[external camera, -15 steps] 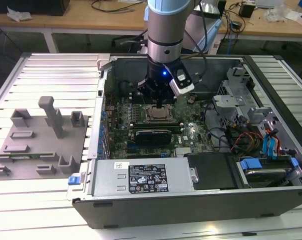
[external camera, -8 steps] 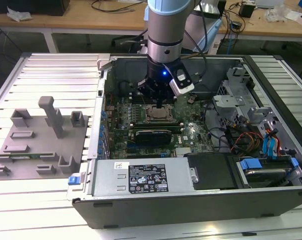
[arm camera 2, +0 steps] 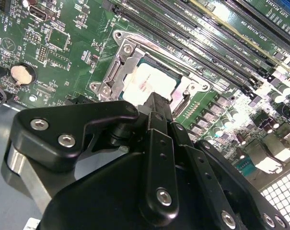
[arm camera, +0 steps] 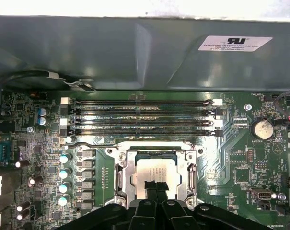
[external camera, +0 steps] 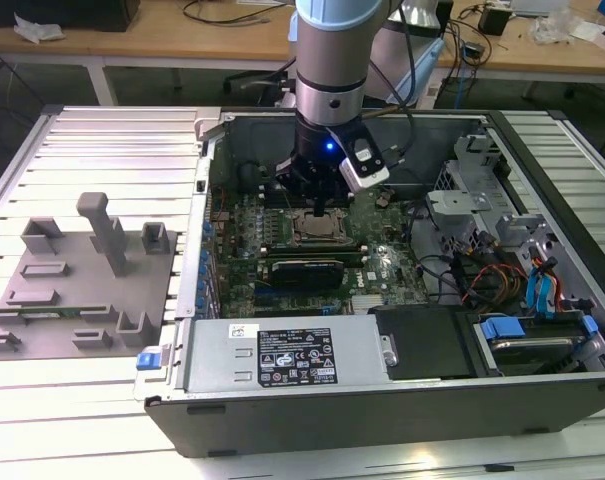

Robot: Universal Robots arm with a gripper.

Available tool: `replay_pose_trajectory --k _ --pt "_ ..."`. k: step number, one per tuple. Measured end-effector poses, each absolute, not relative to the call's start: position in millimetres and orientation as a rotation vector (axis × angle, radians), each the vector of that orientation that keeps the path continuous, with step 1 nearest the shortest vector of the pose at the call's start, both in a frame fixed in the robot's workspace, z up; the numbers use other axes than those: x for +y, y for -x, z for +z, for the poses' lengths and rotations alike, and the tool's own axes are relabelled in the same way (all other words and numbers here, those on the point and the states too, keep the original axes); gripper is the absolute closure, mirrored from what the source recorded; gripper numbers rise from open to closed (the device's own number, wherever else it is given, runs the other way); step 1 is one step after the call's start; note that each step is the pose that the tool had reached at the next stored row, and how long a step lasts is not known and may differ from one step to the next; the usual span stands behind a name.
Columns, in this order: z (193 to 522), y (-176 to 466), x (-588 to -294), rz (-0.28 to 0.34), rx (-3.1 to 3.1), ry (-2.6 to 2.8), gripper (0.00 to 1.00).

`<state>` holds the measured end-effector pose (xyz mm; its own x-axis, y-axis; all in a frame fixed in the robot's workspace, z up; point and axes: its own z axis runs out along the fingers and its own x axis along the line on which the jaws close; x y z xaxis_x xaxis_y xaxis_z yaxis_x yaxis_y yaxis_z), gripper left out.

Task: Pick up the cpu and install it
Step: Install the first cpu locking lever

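Note:
The cpu (arm camera: pixel 156 168) is a pale silver square lying flat inside the metal-framed socket (arm camera: pixel 121 179) on the green motherboard. It shows in both wrist views, with its top (arm camera 2: pixel 144 79) partly covered by the fingers. In the exterior view the cpu (external camera: pixel 317 229) sits in the middle of the open computer case. My gripper (arm camera: pixel 155 186) stands straight above it, shut, its two black fingertips pressed together over the chip's near edge, with nothing between them. Whether the tips touch the chip I cannot tell. The gripper (external camera: pixel 319 207) hangs from the arm inside the case.
Long memory slots (arm camera: pixel 140 117) run beside the socket, and the case wall (arm camera: pixel 135 52) rises behind them. A power supply (external camera: pixel 282 355) fills the case's front. Drive bays and cables (external camera: pixel 527 290) are on the exterior view's right. Grey fixture blocks (external camera: pixel 82 270) stand on the exterior view's left.

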<state>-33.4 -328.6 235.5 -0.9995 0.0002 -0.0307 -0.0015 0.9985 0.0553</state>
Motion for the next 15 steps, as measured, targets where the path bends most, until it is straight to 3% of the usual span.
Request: replay_pose_trajectory --k 15 --pt "249.2 33.3 -328.5 0.086 3.109 0.001 0.89"
